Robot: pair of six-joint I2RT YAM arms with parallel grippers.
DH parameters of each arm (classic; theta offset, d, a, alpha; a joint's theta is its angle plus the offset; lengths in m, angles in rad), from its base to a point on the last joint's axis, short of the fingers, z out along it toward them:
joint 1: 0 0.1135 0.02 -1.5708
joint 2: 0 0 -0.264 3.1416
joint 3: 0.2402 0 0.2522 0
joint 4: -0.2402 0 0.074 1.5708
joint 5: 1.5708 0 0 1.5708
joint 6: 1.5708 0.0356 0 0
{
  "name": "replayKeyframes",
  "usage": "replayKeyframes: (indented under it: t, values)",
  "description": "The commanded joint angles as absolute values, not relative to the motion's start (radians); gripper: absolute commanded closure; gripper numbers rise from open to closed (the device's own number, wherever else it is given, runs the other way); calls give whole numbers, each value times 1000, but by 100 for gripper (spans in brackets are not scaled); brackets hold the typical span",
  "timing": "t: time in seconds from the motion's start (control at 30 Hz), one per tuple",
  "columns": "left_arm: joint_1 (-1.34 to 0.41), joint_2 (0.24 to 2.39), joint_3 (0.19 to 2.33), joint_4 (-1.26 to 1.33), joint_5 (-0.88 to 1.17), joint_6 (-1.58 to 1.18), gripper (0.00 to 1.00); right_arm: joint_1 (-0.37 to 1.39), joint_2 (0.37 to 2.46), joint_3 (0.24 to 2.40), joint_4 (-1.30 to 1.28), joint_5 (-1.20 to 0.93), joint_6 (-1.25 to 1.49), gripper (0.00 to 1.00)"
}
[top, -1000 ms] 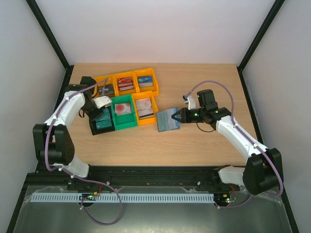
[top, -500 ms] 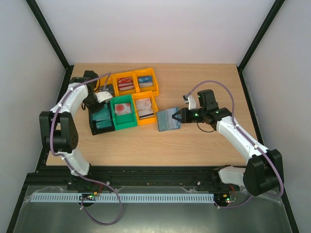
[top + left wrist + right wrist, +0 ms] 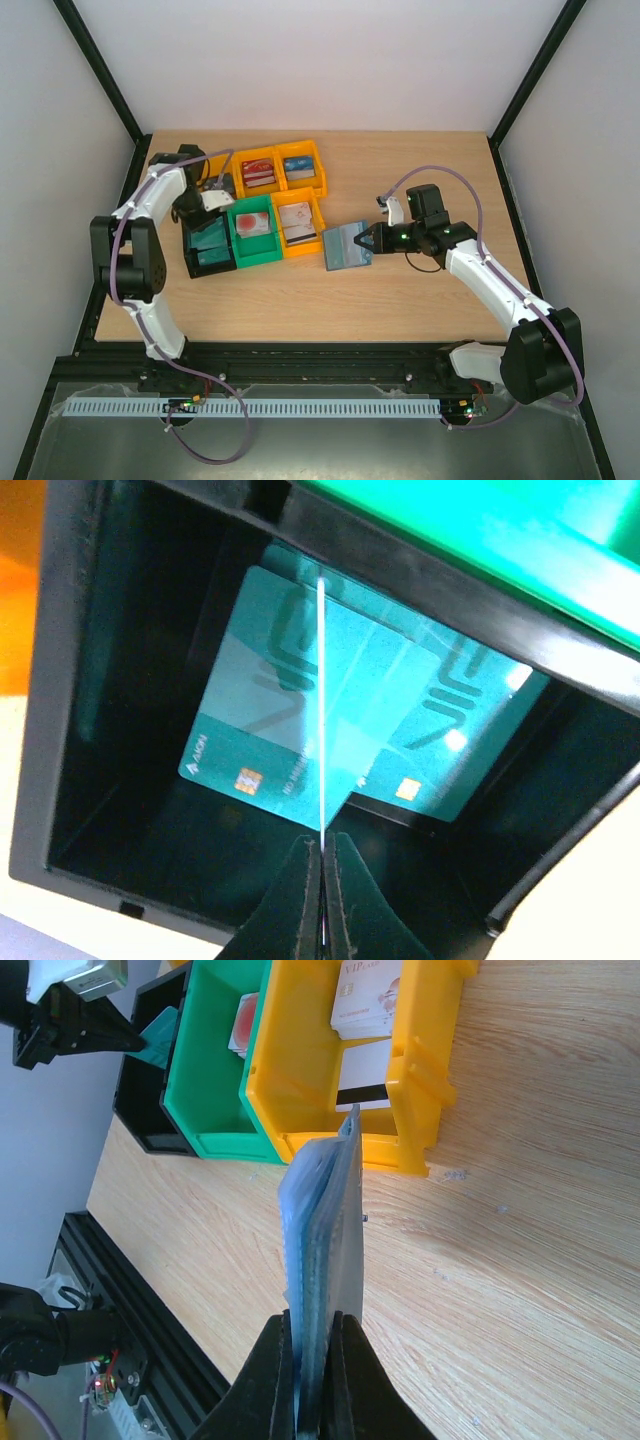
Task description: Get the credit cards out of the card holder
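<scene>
My left gripper (image 3: 207, 203) hangs over the black bin (image 3: 210, 252) and is shut on a teal credit card (image 3: 321, 700), seen edge-on as a thin pale line between the jaws in the left wrist view (image 3: 322, 842). Two more teal cards (image 3: 255, 715) lie overlapping on the bin's floor. My right gripper (image 3: 367, 240) is shut on the teal-blue card holder (image 3: 347, 246), holding it on edge well above the table right of the bins. In the right wrist view the holder (image 3: 325, 1220) stands upright between the closed jaws (image 3: 315, 1318), its pale sleeves fanned slightly.
Orange bins (image 3: 300, 165) with red, blue and white cards sit at the back. A green bin (image 3: 253, 230) and another orange bin (image 3: 299, 221) stand between the black bin and the holder. The green plastic wall (image 3: 520, 540) edges the black bin.
The left arm's elbow and upper links have swung back and right while its gripper stays over the black bin with the card. The right arm and the holder have not moved.
</scene>
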State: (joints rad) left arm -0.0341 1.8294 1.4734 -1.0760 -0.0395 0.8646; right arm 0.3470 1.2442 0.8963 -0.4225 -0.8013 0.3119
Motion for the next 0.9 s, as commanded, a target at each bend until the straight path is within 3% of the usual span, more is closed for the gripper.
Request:
replayKeyframes:
  t: [0.0, 0.27, 0.33, 0.47, 0.53, 0.67, 0.87]
  values:
    - [-33, 1896, 1536, -1107, -64, 855, 98, 346, 1236, 909, -439, -806, 289, 98]
    - [-34, 1946, 1598, -1059, -147, 815, 95, 345, 1223, 905, -442, -806, 282, 98]
    - [-34, 1951, 1599, -1042, -181, 809, 89, 345, 1221, 903, -442, -808, 281, 98]
    - [-34, 1954, 1604, -1024, -208, 801, 62, 346, 1220, 903, -442, -809, 277, 98]
    - [-35, 1950, 1605, -1009, -217, 801, 56, 346, 1218, 903, -442, -811, 276, 98]
    - [-36, 1932, 1607, -942, -272, 791, 55, 345, 1220, 904, -442, -816, 276, 98]
    - [-39, 1910, 1552, -958, -180, 826, 55, 346, 1206, 907, -454, -812, 269, 98]
